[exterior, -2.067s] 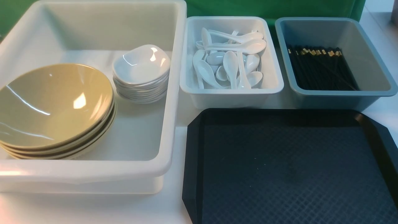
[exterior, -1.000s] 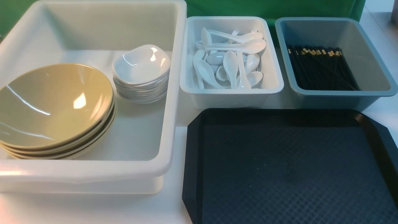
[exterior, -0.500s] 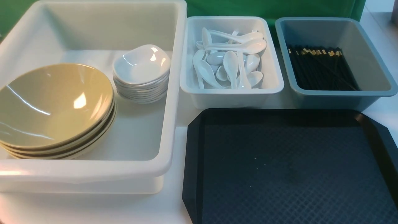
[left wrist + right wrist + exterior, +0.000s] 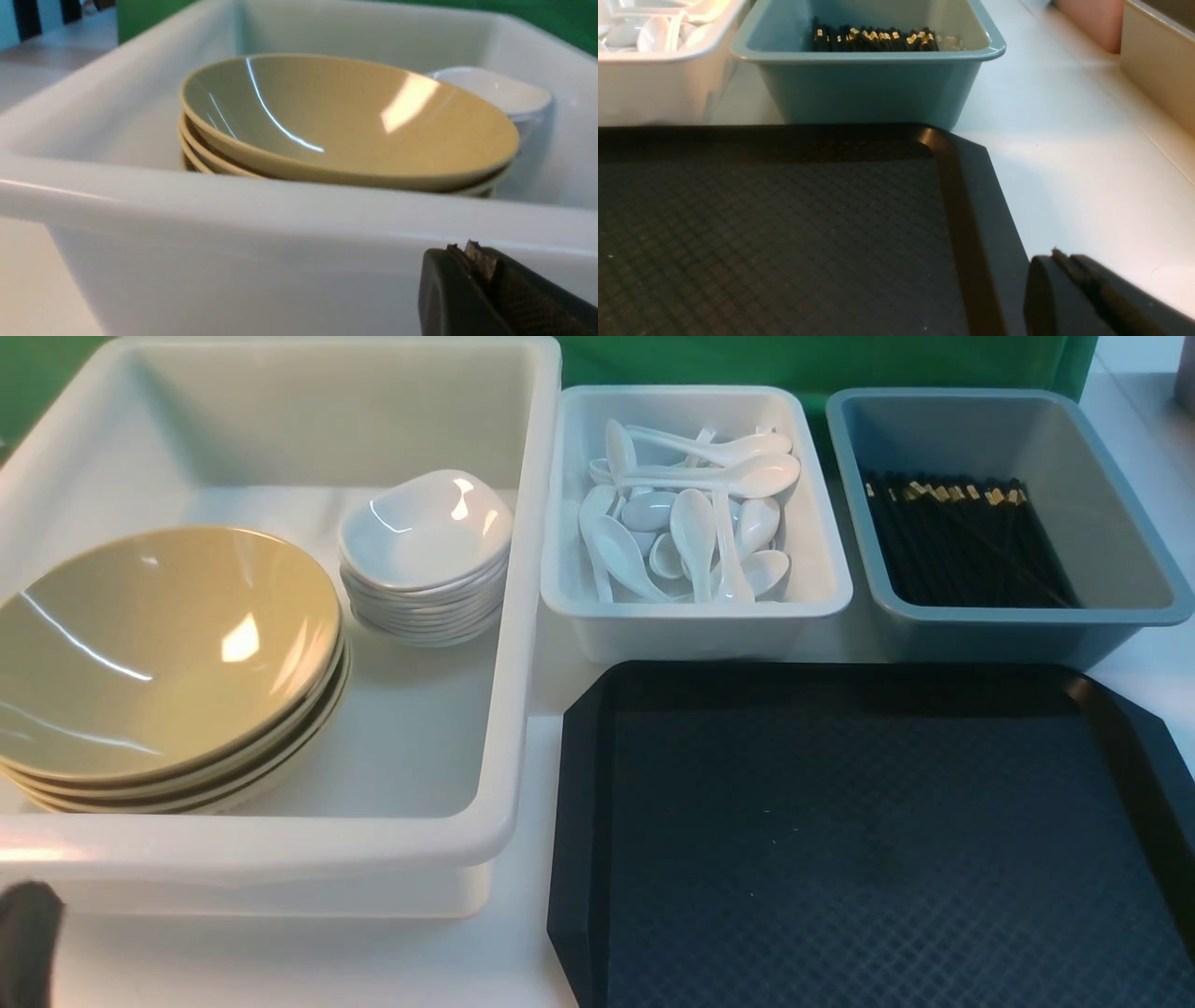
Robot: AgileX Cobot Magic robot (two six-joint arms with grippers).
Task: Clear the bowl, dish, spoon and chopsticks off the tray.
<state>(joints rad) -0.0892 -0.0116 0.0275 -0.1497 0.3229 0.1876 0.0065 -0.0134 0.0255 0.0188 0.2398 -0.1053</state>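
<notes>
Four olive bowls (image 4: 159, 653) sit stacked in the big white tub (image 4: 523, 569) on the left, with a pile of small white dishes (image 4: 425, 527) just beside them, farther in. Spoons (image 4: 691, 523) lie heaped in the white bin (image 4: 700, 616) in the middle, and black chopsticks (image 4: 962, 541) lie side by side in the grey-blue bin (image 4: 1018, 625) on the right. The black tray (image 4: 840, 840) lies in front of the two bins with nothing on its textured surface.

The left gripper (image 4: 472, 261) has its jaws pressed together and holds nothing; it hangs close to the outside of the tub's near wall, and its dark tip shows at the lower left corner of the front view. The right gripper (image 4: 1064, 270) is likewise closed and empty, above the tray's right rim, out of the front view.
</notes>
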